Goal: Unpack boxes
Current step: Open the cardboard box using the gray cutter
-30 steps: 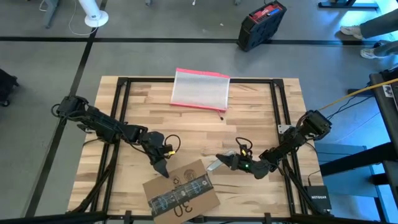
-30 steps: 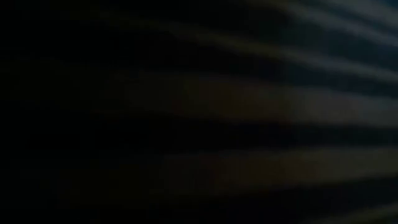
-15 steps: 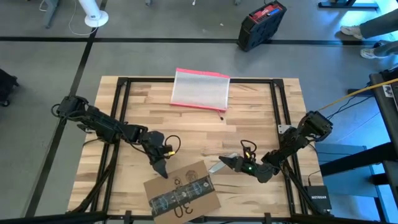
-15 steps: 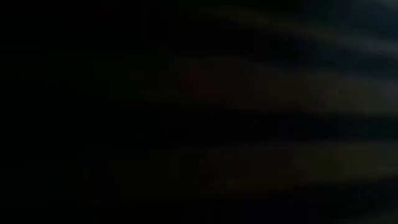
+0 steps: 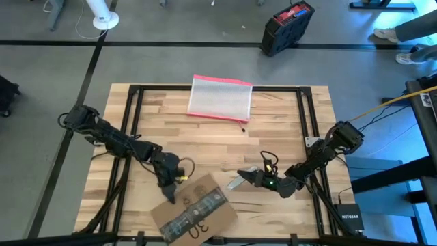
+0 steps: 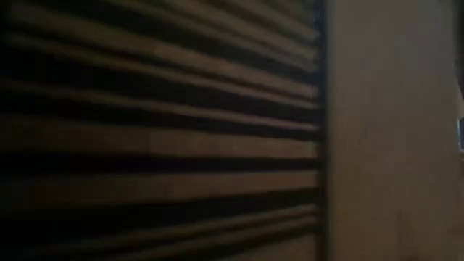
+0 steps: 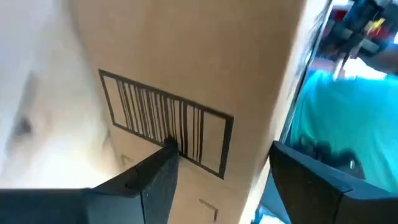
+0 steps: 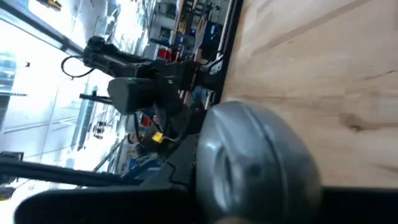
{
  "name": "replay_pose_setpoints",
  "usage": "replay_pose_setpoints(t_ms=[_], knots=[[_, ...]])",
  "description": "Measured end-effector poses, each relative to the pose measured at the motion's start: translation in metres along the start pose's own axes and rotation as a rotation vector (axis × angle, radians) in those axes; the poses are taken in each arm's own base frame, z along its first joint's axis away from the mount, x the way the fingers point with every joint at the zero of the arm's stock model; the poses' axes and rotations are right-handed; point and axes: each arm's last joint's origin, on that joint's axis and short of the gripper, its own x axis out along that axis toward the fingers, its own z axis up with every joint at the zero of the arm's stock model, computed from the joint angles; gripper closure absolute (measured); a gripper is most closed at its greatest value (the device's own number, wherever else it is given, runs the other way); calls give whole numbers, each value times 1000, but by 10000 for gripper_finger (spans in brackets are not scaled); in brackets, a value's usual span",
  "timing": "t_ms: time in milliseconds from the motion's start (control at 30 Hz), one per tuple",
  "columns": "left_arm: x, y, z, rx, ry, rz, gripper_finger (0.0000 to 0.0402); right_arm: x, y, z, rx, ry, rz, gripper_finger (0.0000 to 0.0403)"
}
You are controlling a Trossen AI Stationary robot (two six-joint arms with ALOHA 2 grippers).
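1. The left gripper (image 5: 167,196) is seen at the near left of the table (image 5: 287,137), its fingers (image 7: 146,183) spread wide with the box's edge between them; whether they actually press the cardboard cannot be told. It has been drawn nearer the table's front edge than it was a second ago.
2. The closed cardboard box (image 5: 194,215), with black tape strip and barcode label (image 7: 166,121), has been dragged leftward and turned slightly; it lies at the near edge, partly overhanging. This suggests the box is being repositioned or lifted for unpacking.
3. The right gripper (image 5: 240,178) is held low just right of the box, pinching a small silvery object (image 5: 234,182); it has hardly moved.
4. The clear pouch with pink-red edge (image 5: 220,98) is left unmoved at the far side.
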Motion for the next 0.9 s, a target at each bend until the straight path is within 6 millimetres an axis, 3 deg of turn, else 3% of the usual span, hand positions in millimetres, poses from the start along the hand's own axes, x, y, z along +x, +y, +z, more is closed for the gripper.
replay_pose_setpoints(t_ms=[300,600,900], knots=[[6,0,-3,8,14,2,167,8,6,-1,-32,-42,-14,338],[6,0,-2,21,6,1,167,37,19,-2,-93,20,-56,338],[5,-1,-2,26,-2,3,167,37,15,-1,-109,-14,-89,338]])
